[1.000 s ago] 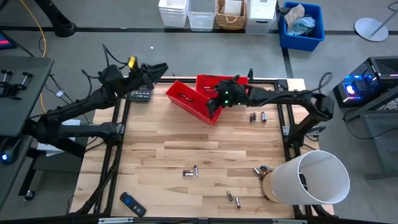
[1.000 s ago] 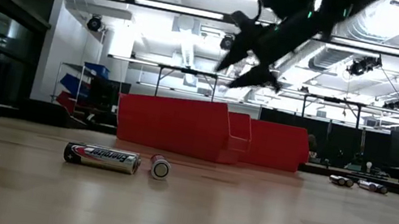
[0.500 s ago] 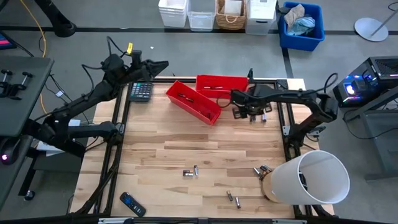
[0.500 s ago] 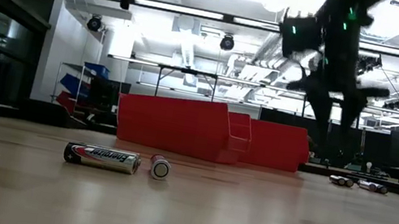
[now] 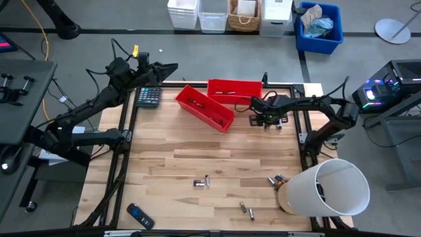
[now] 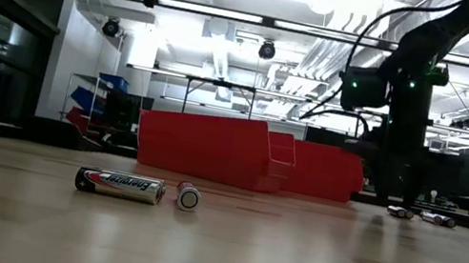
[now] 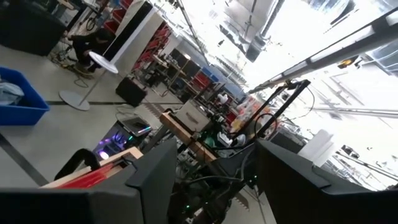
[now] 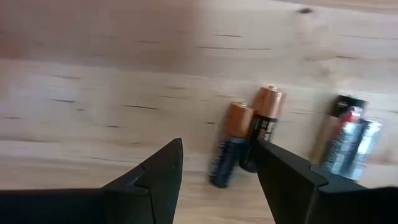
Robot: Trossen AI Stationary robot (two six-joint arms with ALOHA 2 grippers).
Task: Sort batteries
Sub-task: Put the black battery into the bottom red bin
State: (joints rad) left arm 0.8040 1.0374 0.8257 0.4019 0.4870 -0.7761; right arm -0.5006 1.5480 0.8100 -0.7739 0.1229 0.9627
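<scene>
Moved off the red bins [image 5: 217, 105], right hand [image 5: 268, 121] hangs open over batteries [image 8: 245, 140]; left hand [image 5: 168, 68] open beyond the calculator [image 5: 148, 97].

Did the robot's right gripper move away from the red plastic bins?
Yes. The right gripper swung from above the tilted red plastic bin to the right, and now hangs open over the small batteries near the table's right edge.

Robotics lab/workshop: exposed ceiling ducts [image 6: 230, 48], monitor rows [image 6: 459, 176], storage bins [image 5: 197, 13], cables.
</scene>
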